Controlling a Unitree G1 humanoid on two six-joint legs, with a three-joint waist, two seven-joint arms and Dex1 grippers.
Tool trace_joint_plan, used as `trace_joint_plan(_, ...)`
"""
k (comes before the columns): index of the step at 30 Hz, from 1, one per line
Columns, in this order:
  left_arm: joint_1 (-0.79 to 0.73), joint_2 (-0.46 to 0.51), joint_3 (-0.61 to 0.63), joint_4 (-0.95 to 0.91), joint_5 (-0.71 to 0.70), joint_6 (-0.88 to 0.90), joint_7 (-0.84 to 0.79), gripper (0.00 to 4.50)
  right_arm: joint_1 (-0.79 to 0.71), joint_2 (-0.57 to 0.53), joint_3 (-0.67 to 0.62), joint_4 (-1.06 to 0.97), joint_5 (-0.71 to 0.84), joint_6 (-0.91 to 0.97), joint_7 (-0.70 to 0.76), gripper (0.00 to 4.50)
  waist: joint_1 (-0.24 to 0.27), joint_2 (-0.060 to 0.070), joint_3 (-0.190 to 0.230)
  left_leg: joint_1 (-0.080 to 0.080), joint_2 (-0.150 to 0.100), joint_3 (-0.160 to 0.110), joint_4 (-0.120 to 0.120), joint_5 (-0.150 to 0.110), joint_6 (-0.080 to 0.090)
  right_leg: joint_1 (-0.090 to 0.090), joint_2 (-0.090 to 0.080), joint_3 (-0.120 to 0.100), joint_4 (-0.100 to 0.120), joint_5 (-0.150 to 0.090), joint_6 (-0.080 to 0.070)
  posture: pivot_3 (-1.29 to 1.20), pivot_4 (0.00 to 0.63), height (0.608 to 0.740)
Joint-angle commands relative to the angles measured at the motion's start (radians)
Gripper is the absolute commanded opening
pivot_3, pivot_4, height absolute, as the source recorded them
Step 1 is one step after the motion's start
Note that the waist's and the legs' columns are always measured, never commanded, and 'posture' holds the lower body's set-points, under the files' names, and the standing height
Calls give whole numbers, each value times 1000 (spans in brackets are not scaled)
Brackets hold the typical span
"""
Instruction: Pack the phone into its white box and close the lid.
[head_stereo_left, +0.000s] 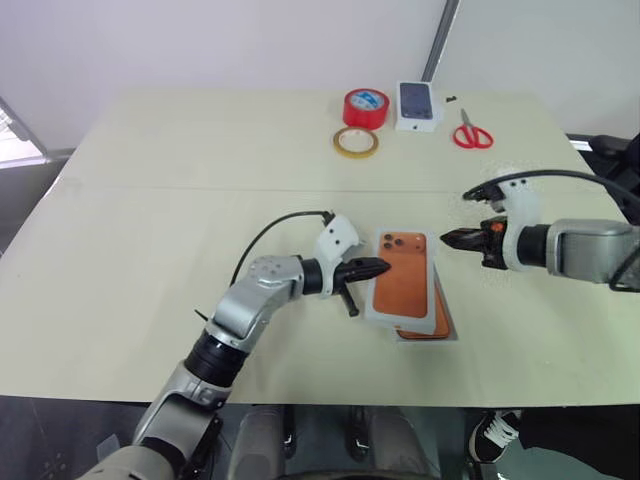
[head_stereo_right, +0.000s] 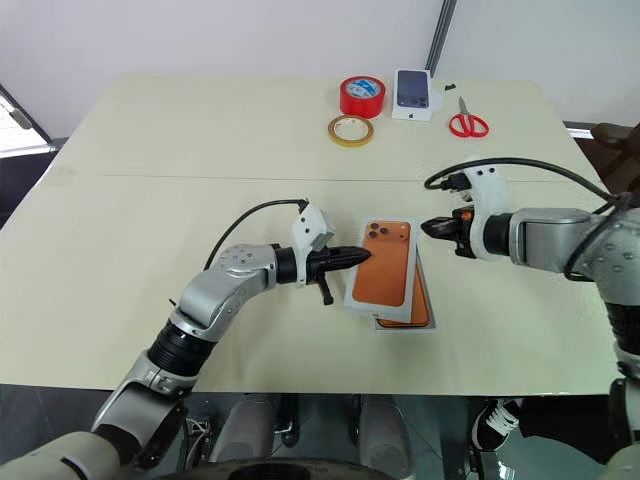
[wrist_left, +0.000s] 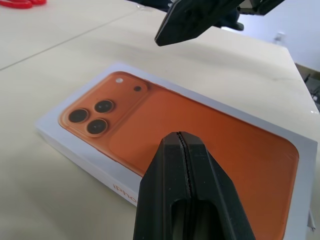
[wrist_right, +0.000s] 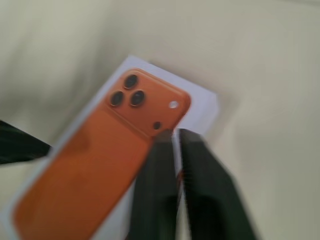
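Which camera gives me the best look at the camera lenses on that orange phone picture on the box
The left wrist view: the lens cluster is sharp and close, on the orange phone picture. The right wrist view shows it smeared. Both head views show only small dark dots at one far corner.

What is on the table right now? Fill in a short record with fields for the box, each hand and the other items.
box: white box with an orange phone face on top, lying askew on an orange-edged layer
left hand: left hand shut, tip at the box's left edge
right hand: right hand shut, off the box's right side, apart from it
far side: red tape roll, yellow tape ring, small white box, red scissors
surface: cream table
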Motion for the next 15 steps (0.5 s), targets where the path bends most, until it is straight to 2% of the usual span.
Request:
trace_joint_plan(1, -31, 19, 65, -51, -23, 36, 21, 0, -9, -67, 71, -77, -232, -114, 169, 50, -1, 0, 0, -1, 0, 0, 0, 0, 0, -1, 0, 0, 0, 0, 0, 0, 150, 740)
trace_joint_plan(4, -31, 87, 92, -77, -13, 111, 31, 0, 18, -125, 151, -116, -403, -193, 290, 50, -1, 0, 0, -1, 0, 0, 0, 0, 0, -2, 0, 0, 0, 0, 0, 0, 150, 740)
trace_joint_plan(9, -19, 176, 20, -88, 24, 169, -2, 0, 62, -125, 168, -169, -518, -235, 418, 50, -1, 0, 0, -1, 0, 1, 0, 0, 0, -3, 0, 0, 1, 0, 0, 0, 150, 740)
trace_joint_plan(15, -53, 153, -62, -55, 35, 195, -36, 0, 87, -91, 167, -215, -595, -224, 488, 50, 2, 0, 0, -2, -1, 1, 1, 0, 0, -2, -3, 0, 1, 0, 0, 0, 150, 740)
